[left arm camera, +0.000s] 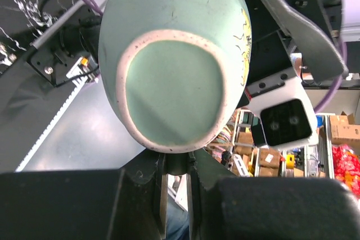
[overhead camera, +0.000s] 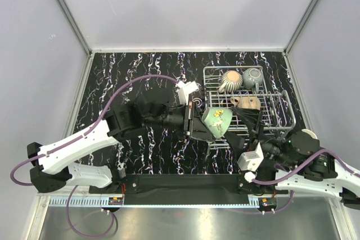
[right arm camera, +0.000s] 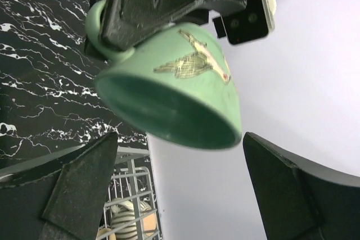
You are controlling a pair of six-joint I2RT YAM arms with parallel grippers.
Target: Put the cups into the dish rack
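Nearest me, the right arm comes up from the near right corner, and the right gripper [overhead camera: 246,121] has its jaws spread wide; in the right wrist view its two dark fingers [right arm camera: 79,189] stand on either side of the frame with clear air between them and nothing gripped. Just above and between those fingers hangs the mint-green cup [right arm camera: 169,94]. It is tipped so the mouth faces down toward the right wrist camera, with a yellowish bird motif on its side, and I see no contact with either right finger. The left gripper [overhead camera: 198,122] is clamped on this cup at the handle; the right wrist view shows its black fingers closed around the green loop at the cup's upper left. The left wrist view looks straight at the cup's pale-ringed base. From above, the cup is held in the air over the near left part of the dish rack [overhead camera: 281,111], which sits on the black marbled table [overhead camera: 140,71] on the right side. Further in, the tan cup [overhead camera: 246,103] lies in the middle of the rack. At the far end sit the cream striped cup [overhead camera: 229,81] and, just beside it to the right, a grey-green cup [overhead camera: 252,77].
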